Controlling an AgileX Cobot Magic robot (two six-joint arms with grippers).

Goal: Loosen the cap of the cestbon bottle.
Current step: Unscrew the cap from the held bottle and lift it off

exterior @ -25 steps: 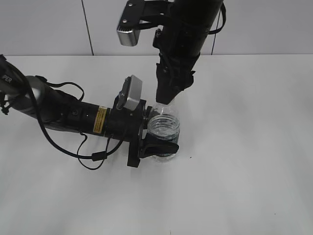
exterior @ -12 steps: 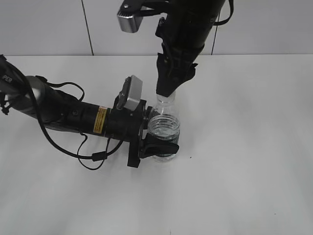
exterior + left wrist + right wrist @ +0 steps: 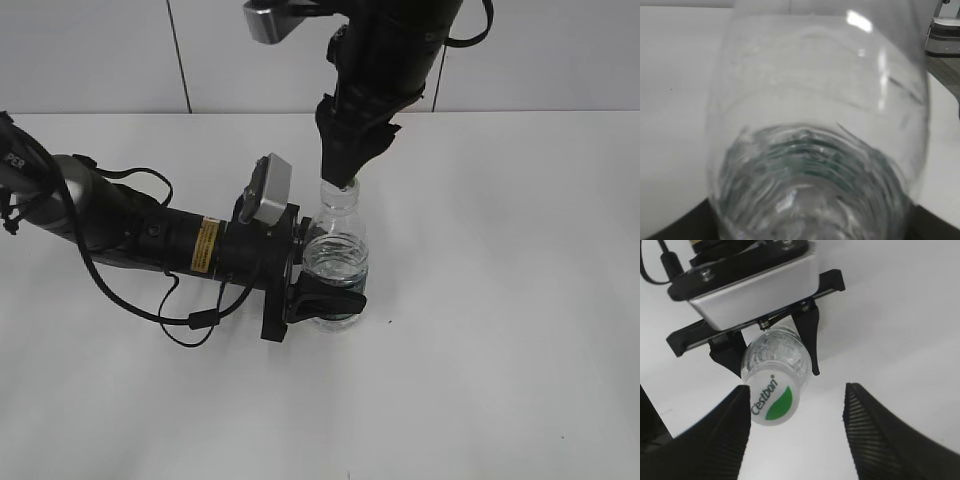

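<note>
The cestbon bottle (image 3: 335, 255) stands upright on the white table, clear and ribbed, with water in it. My left gripper (image 3: 325, 300) is shut on its lower body from the left; the bottle fills the left wrist view (image 3: 815, 125). My right gripper (image 3: 338, 178) hangs point-down right over the bottle's neck and hides the cap in the exterior view. In the right wrist view the white cap (image 3: 772, 402) with a green leaf mark sits between the open jaws (image 3: 796, 390), close to the left finger. The right finger is well apart from it.
The white table (image 3: 500, 300) runs to a white tiled wall at the back. The left arm's body and cables (image 3: 150, 240) lie across the table's left side. The left wrist camera housing (image 3: 745, 285) sits beside the bottle.
My right gripper has risen over the past second, uncovering the bottle's shoulder and neck. The left gripper and the bottle have stayed in place.
</note>
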